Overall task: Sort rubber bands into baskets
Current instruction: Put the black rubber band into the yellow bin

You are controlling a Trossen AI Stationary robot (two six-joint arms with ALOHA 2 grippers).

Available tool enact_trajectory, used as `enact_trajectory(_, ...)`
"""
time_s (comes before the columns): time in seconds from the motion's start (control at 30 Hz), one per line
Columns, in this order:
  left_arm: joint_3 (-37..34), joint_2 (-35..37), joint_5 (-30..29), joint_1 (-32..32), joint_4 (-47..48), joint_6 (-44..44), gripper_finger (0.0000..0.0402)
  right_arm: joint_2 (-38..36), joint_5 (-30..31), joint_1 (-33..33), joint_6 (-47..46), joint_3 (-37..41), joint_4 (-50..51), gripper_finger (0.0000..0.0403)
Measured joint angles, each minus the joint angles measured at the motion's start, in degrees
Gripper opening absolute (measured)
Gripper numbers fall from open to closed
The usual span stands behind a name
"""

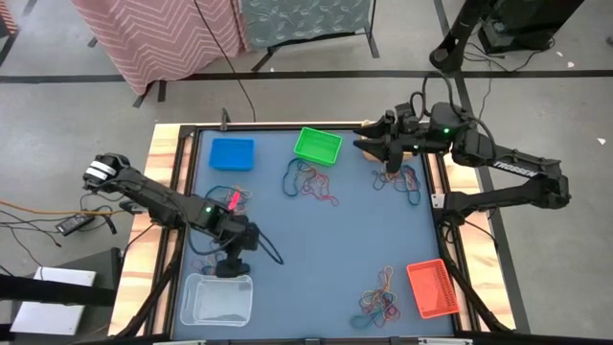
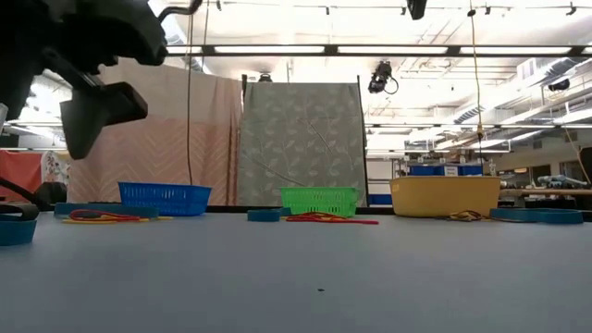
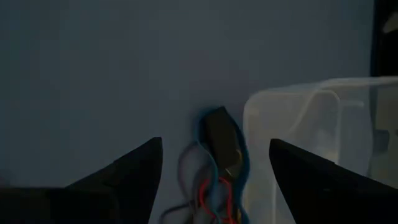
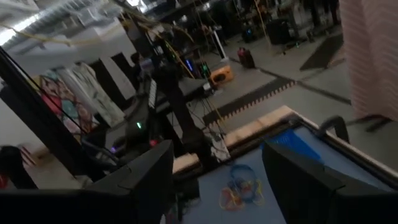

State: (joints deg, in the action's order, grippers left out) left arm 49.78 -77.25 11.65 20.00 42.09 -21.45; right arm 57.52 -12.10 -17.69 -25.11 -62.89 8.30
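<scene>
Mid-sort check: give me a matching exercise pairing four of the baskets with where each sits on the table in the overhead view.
Things:
1. blue plastic mesh basket
2. green plastic mesh basket
3. red-orange plastic mesh basket
4. clear white plastic basket

Places:
A. near corner on the right arm's side
B. far edge, about the middle
C. near corner on the left arm's side, just under the left gripper
D. far corner on the left arm's side

Pairs: 1-D, 2-B, 3-A, 4-C
</scene>
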Motion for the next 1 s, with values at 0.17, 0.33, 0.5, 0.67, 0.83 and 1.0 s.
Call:
enact_trajectory(0.17,0.0,-0.3,-0.7,0.0,-0.4,0.6,0.0296,0.6,0.3,0.0,1.4,0.0,3.6,0.0257)
enact_trajectory(0.33,-0.3,-1.3,-4.3,0.0,-0.8,0.3,0.0296,0.6,0.4,0.0,3.4,0.0,6.5,0.0256)
enact_trajectory(0.5,-0.3,-4.5,-2.6,0.1,-2.3,0.2,0.0296,0.6,0.4,0.0,4.9,0.0,6.6,0.0256)
enact_trajectory(0.67,-0.3,-7.6,-0.1,0.3,-3.5,-3.4,0.0296,0.6,0.4,0.0,5.8,0.0,6.9,0.0256)
enact_trajectory(0.83,-0.3,-7.6,0.3,1.1,-4.0,-10.9,0.0296,0.6,0.4,0.0,5.8,0.0,7.8,0.0256)
enact_trajectory(1.0,-0.3,-7.6,0.4,4.3,-4.6,-15.4,0.0296,0.6,0.4,0.0,5.8,0.0,8.8,0.0257)
